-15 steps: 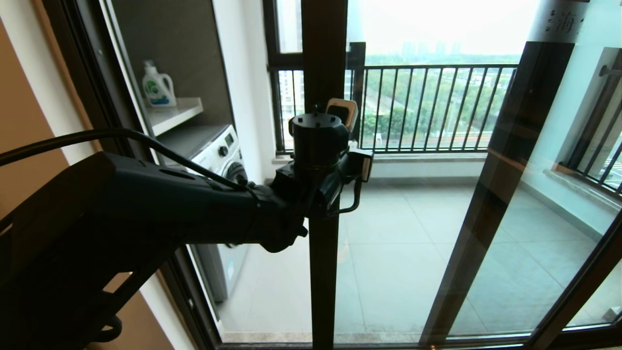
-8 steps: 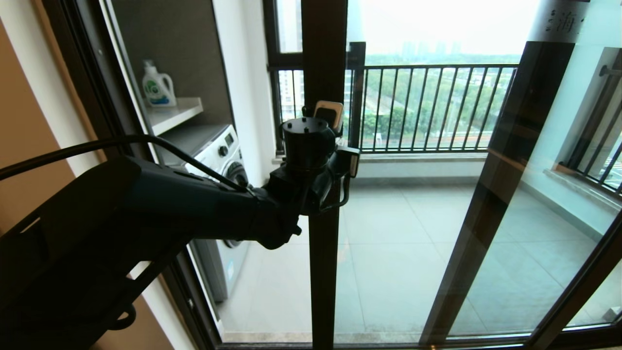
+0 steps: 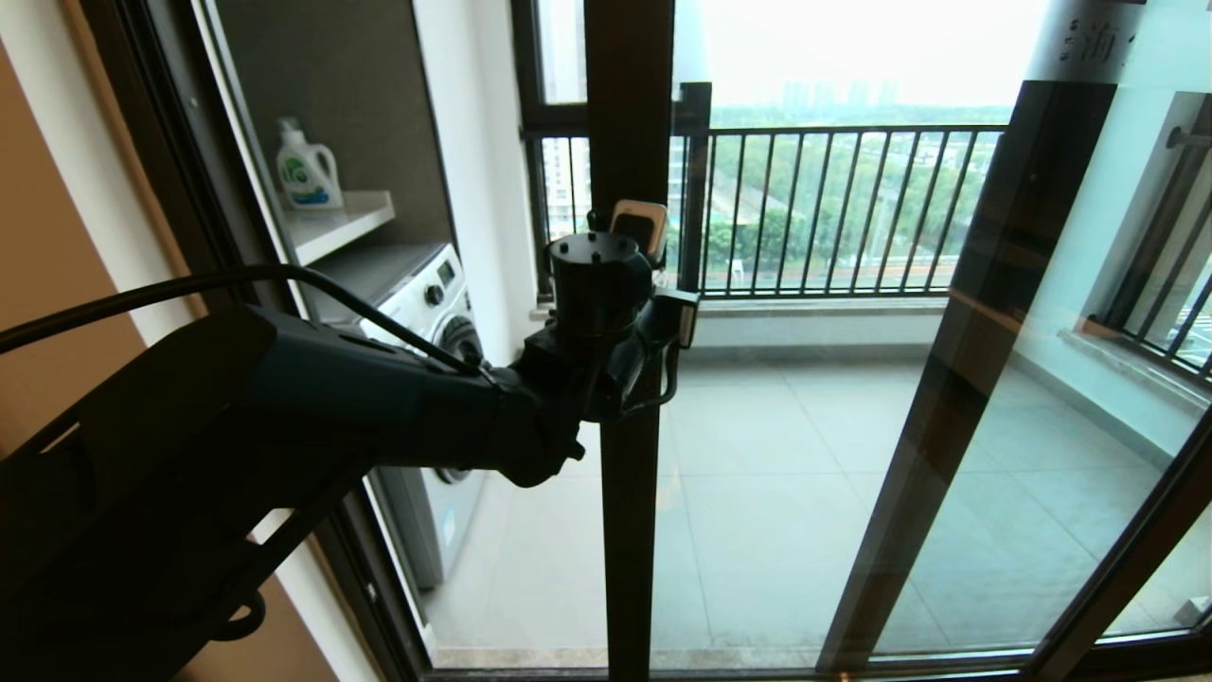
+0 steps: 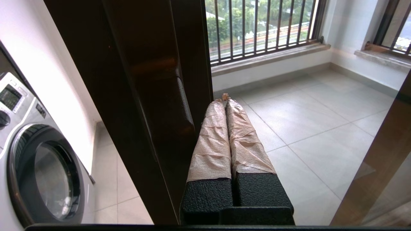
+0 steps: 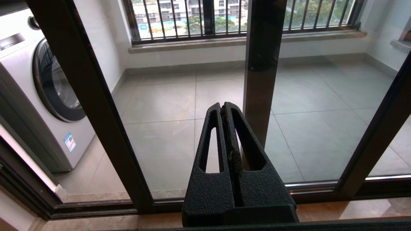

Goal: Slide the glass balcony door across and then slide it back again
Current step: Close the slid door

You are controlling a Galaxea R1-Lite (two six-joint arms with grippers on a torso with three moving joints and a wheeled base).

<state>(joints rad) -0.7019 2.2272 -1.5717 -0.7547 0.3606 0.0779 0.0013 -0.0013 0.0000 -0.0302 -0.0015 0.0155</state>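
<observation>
Glass balcony door (image 3: 630, 530): likely heavy, rigid, rail-guided; best pushed at dark frame stile, frame centre. Left hand (image 4: 226, 100) closed, empty, beside stile. Right hand (image 5: 225, 107) closed, idle.

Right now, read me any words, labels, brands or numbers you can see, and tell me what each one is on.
Nothing reads clearly.
Frosted strip at the top of the glass balcony door: dark characters, too blurred to read.
Detergent bottle on the shelf: green round logo, no legible name.
Washing machine: panel display and markings too small.
Blue sticker on the washer's front: unreadable.
</observation>
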